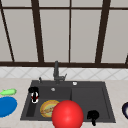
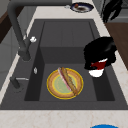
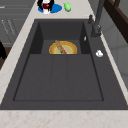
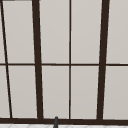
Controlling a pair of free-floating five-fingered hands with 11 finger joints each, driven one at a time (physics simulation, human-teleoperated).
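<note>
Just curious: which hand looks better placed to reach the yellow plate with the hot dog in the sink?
Probably the left hand: gripping a red-and-white can, it hovers beside the yellow plate.

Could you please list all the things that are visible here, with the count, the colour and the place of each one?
sink: 1, dark grey, one basin and a flat drainboard, set in the counter.
faucet: 1, dark grey, behind the sink, before the window.
yellow plate: 1, yellow with a green middle, in the basin, with a long brown and pink food on it.
red ball: 1, red, at the front edge of the sink in the front view.
blue plate: 1, blue, on the counter left of the sink.
green item: 1, green, behind the blue plate.
dark plate: 1, dark, on the counter right of the sink.
window: 1, brown frame, above the sink.
cup: 1, red and white, held over the basin.
left hand: black, curled round the cup.
right hand: black, at the sink's front right.
</note>
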